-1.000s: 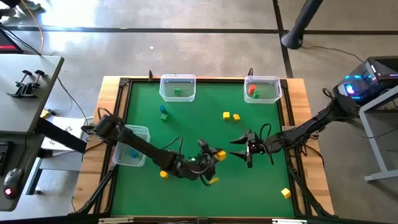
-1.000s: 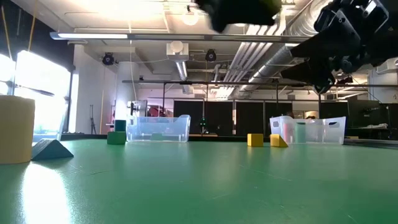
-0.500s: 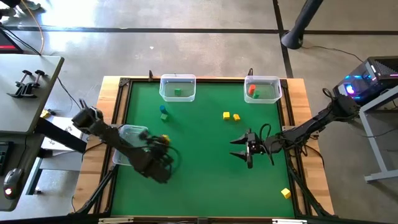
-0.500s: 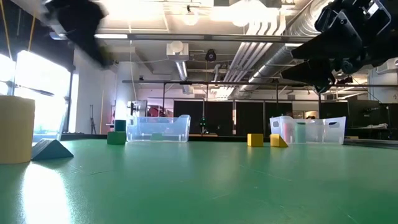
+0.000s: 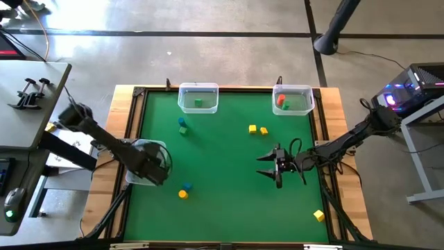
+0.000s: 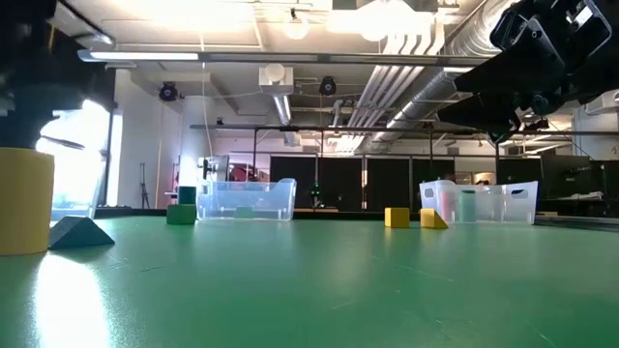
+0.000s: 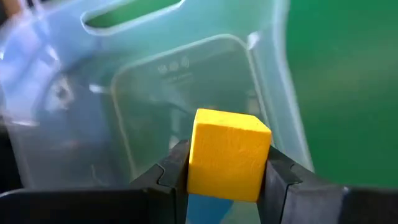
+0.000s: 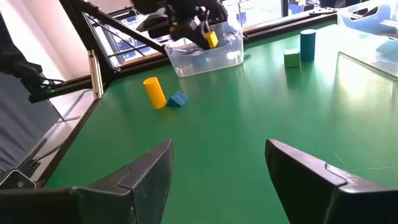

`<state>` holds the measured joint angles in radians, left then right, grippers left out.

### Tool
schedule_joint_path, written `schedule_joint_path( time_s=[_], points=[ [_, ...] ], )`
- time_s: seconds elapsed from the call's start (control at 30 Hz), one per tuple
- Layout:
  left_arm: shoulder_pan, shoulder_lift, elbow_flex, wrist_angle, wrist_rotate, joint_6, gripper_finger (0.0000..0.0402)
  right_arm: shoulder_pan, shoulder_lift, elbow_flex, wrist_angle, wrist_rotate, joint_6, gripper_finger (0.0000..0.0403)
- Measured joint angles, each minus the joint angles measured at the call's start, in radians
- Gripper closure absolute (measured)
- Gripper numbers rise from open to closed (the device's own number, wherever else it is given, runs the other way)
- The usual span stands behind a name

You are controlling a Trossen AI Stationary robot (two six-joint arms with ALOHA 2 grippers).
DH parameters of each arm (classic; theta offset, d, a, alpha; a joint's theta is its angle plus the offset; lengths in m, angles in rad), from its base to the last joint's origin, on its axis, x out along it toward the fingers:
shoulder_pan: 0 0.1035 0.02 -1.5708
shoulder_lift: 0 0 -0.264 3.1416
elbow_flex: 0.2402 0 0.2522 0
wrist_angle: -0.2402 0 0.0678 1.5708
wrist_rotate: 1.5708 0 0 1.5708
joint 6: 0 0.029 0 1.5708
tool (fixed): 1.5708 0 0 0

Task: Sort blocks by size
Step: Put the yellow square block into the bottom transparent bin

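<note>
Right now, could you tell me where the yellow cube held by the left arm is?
The yellow cube is clamped in the left end effector, above the clear bin at the table's left edge in the high view.

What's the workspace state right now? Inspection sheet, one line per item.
Surface: green mat in a wooden frame, flat.
Job's things: yellow cube held above the left clear bin; yellow cylinder and blue block on the mat beside it; two yellow blocks mid-table; one yellow block at the near right corner; teal cylinder and green block near the far-left bin; red and green pieces in the far-right bin.
Clutter: nothing seen.
Grippers: left gripper jaws shut on the cube; right gripper open, hovering mid-right.
Cables: looped on the right arm.
Surroundings: side desk left, lit computer right.
</note>
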<state>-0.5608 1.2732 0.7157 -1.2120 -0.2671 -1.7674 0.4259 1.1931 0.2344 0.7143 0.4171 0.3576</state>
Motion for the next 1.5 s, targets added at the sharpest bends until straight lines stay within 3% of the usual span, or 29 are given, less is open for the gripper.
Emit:
schedule_joint_path(
  time_s=[0.2, 0.4, 0.63, 0.83, 1.07, 1.5],
  points=[
    [0.066, -0.082, -0.001, 0.004, -0.012, -0.030, 0.0296, 0.000, 0.002, 0.000, -0.005, -0.002, 0.000, 0.0153],
    [0.148, -0.085, -0.001, 0.007, 0.118, -0.034, 0.0296, 0.000, 0.016, 0.000, 0.004, -0.002, 0.000, 0.0153],
    [0.220, -0.084, -0.036, 0.085, 0.150, -0.004, 0.0296, 0.000, 0.018, 0.000, 0.000, -0.002, 0.001, 0.0153],
    [0.236, -0.080, -0.130, 0.178, 0.197, -0.002, 0.0287, 0.000, 0.018, 0.000, 0.000, -0.005, 0.003, 0.0153],
    [0.236, -0.080, -0.150, 0.212, 0.184, -0.001, 0.0283, 0.000, 0.018, 0.000, 0.000, -0.005, 0.002, 0.0153],
    [0.233, -0.080, -0.167, 0.233, 0.179, 0.029, 0.0209, 0.000, 0.018, 0.000, 0.000, -0.005, 0.002, 0.0153]
  ],
)
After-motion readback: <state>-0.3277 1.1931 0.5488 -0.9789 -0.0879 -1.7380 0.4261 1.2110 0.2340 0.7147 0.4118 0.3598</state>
